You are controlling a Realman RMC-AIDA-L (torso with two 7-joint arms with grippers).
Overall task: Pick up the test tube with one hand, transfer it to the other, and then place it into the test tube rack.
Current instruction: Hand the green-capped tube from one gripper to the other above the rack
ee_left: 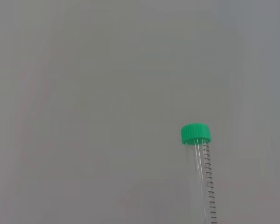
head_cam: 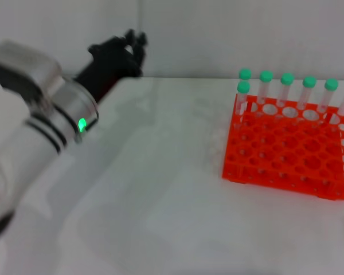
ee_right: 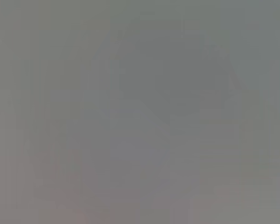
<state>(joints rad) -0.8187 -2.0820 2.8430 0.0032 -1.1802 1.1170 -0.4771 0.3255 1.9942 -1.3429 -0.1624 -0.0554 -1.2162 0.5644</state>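
My left gripper (head_cam: 132, 46) is raised at the far left, above the table's back edge, in front of the grey wall. In the left wrist view the test tube (ee_left: 201, 177), clear with a green cap (ee_left: 196, 134), stands out from the gripper against plain grey, so the gripper is shut on it. The head view does not show this tube. The orange test tube rack (head_cam: 286, 157) sits on the white table (head_cam: 160, 189) at the right. The right gripper is out of view; the right wrist view shows only flat grey.
Several green-capped tubes (head_cam: 286, 86) stand in the rack's back row. The left arm's silver wrist with its green light (head_cam: 80, 123) crosses the table's left side. A grey wall stands behind the table.
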